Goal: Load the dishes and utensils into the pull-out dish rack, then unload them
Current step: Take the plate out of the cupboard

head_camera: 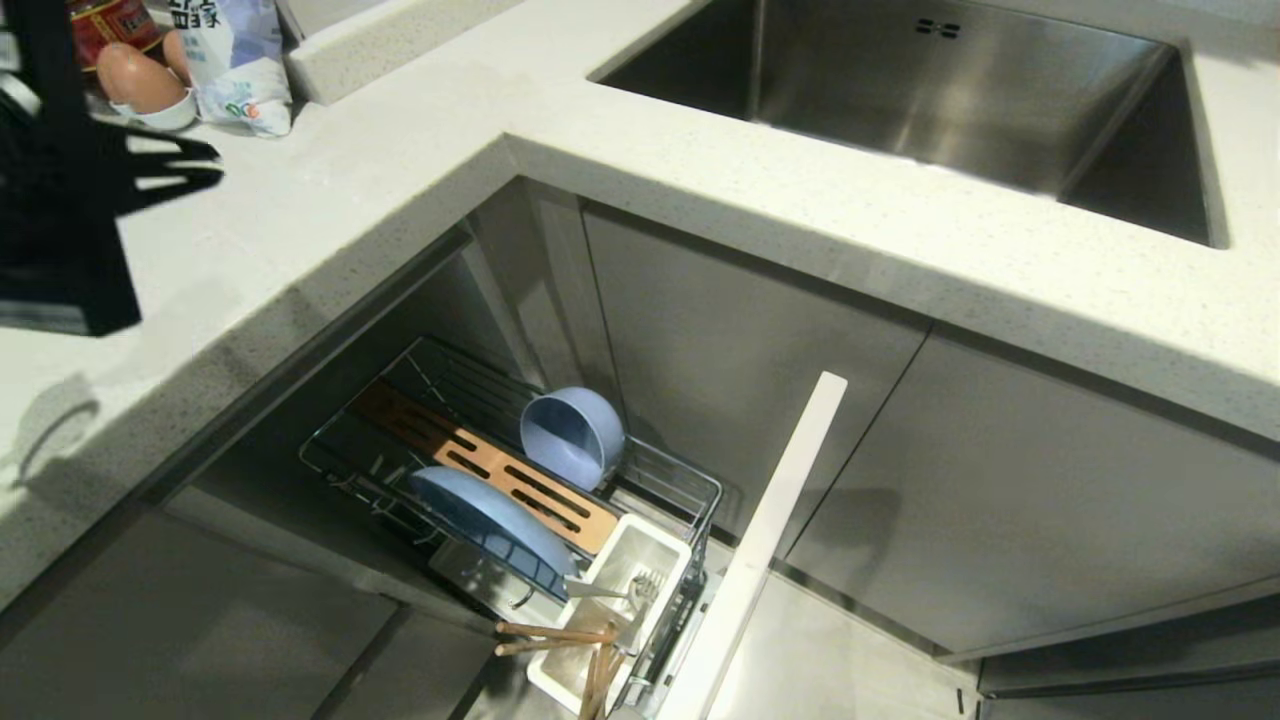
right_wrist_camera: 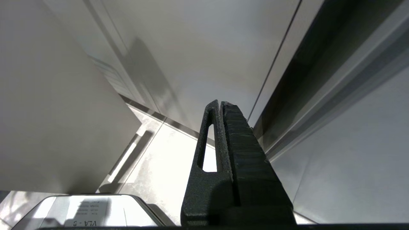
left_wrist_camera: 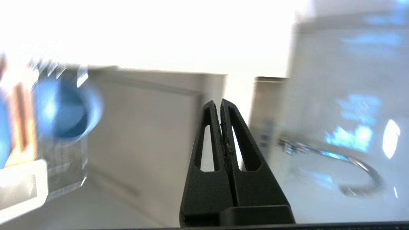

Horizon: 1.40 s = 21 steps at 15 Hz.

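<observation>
The pull-out dish rack stands drawn out below the counter corner, its white front panel towards me. A light blue plate stands on edge beside the slotted wooden strip. The light blue bowl lies tipped on its side behind it and shows blurred in the left wrist view. Wooden chopsticks and a silver utensil rest in the white cutlery box. My left gripper hangs over the counter at far left, shut and empty. My right gripper is shut, low by the cabinet fronts.
A steel sink is set into the counter at the back right. Eggs in a small bowl, a printed bag and a red can stand at the back left. Grey cabinet doors flank the rack.
</observation>
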{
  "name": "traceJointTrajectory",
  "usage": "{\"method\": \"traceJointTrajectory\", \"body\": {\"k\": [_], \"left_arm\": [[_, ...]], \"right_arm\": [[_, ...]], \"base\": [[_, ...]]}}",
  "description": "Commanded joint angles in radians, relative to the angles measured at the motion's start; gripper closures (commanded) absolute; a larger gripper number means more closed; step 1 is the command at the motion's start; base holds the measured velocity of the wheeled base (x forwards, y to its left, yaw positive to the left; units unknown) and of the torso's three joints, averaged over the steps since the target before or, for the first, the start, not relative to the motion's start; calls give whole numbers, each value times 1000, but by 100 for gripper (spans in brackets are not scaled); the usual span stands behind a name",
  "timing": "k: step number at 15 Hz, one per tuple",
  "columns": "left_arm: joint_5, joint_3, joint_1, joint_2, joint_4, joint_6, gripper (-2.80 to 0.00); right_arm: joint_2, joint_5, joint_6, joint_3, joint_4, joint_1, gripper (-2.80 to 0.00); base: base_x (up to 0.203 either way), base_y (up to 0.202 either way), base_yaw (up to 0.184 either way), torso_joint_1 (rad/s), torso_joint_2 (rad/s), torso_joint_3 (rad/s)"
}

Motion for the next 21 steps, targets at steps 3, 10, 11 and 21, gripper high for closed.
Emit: {"method": "traceJointTrajectory", "body": {"k": [3, 10, 11, 21], "left_arm": [[-53, -28, 35, -129, -152, 363, 0], [-363, -32, 439, -277, -96, 588, 0], [-436, -32, 492, -312, -65, 615, 0], [-809, 266, 768, -769, 160, 1155, 0]], "right_arm": [[0, 0, 0, 1, 0, 0, 0], [0, 0, 0, 1, 0, 0, 0], [0, 0, 0, 1, 0, 0, 0], [0, 0, 0, 2, 0, 0, 0]], "base": [[0, 0, 0, 0, 0, 0], [0, 0, 0, 0, 0, 0], [0, 0, 0, 0, 0, 0], [0, 0, 0, 0, 0, 0]]}}
